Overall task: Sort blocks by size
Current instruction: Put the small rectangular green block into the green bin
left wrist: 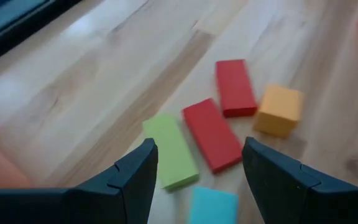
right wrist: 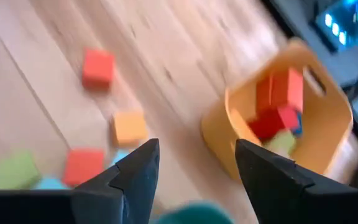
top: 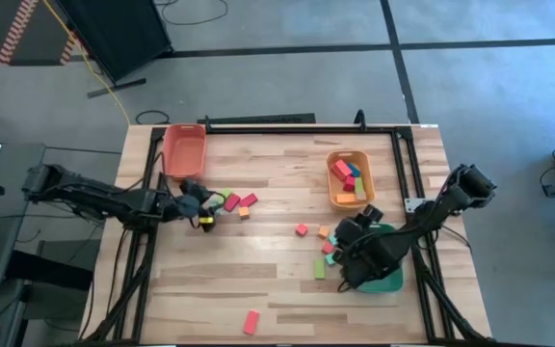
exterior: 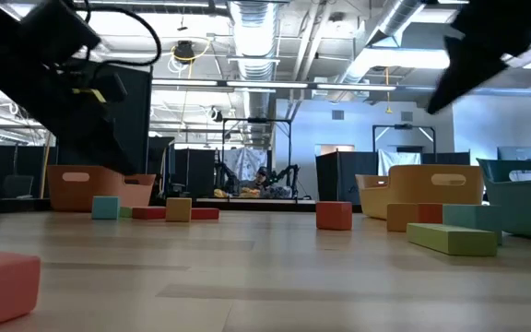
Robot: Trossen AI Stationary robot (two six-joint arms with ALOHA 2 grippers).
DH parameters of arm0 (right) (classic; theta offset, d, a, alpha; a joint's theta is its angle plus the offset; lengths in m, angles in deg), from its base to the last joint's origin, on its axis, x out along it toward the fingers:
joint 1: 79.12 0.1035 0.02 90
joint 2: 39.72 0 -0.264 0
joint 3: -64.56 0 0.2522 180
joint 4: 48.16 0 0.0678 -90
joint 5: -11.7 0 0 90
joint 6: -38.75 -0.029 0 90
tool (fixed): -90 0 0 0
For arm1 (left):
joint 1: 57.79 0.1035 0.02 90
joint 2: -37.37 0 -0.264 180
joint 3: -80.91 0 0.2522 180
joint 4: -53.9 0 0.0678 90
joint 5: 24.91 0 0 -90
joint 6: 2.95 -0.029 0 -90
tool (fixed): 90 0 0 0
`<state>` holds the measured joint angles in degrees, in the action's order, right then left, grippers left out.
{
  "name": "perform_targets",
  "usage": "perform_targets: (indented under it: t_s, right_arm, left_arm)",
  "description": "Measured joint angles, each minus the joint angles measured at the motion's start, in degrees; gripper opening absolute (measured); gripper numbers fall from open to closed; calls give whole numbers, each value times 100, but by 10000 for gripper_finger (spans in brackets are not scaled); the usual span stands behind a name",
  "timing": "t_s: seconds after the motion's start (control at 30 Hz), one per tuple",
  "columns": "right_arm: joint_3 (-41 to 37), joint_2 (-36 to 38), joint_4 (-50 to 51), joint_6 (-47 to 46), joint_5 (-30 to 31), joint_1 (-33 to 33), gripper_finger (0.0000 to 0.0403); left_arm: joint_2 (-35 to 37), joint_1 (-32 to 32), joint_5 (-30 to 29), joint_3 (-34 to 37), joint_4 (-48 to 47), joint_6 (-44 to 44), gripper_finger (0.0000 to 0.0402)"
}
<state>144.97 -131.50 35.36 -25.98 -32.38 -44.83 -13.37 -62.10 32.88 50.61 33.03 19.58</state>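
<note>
The left gripper (left wrist: 194, 180) hangs over the bench (top: 258, 280) at its nine o'clock side, jaws open and empty. Between and just ahead of its fingers lies a small cluster of blocks: a green bar (left wrist: 170, 151), a red bar (left wrist: 212, 134) close alongside it, a second red bar (left wrist: 235, 87) just beyond, an orange cube (left wrist: 279, 110) beside that one, and a teal block (left wrist: 212, 205) nearest the wrist. None of them is touched by the fingers.

The right gripper (right wrist: 194, 177) hovers at the bench's four o'clock side above a green tray (top: 385, 280), jaws open and holding nothing. Ahead of it on the bare wood lie a red cube (right wrist: 98, 67), an orange block (right wrist: 129, 128), another red block (right wrist: 83, 165) and a green block (right wrist: 8, 170); all are apart from the fingers.

At one to two o'clock stands an orange tray (top: 333, 193), holding several red blocks, a teal one and an orange one piled together. At eleven o'clock a red-orange tray (top: 183, 152) stands near the bench edge; I cannot tell whether anything lies in it. The green tray is mostly hidden by the right arm, so its contents cannot be told.

A lone pink block (top: 251, 321) lies at six o'clock, well apart from the rest.
</note>
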Motion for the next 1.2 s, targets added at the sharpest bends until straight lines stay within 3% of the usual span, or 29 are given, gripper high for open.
perform_targets:
  t_s: [0.3,0.5,1.2]
  right_arm:
    - [16,0,-1425,1531,1062,-206,249]
    - [16,-2,-1893,2130,1324,-364,249]
    - [-135,-39,-2383,2477,1315,-508,249]
  left_arm:
    - [0,823,684,0,-29,-283,224]
    - [-133,1212,1026,-4,12,-445,224]
    - [-2982,1638,1236,-1252,-75,-1047,224]
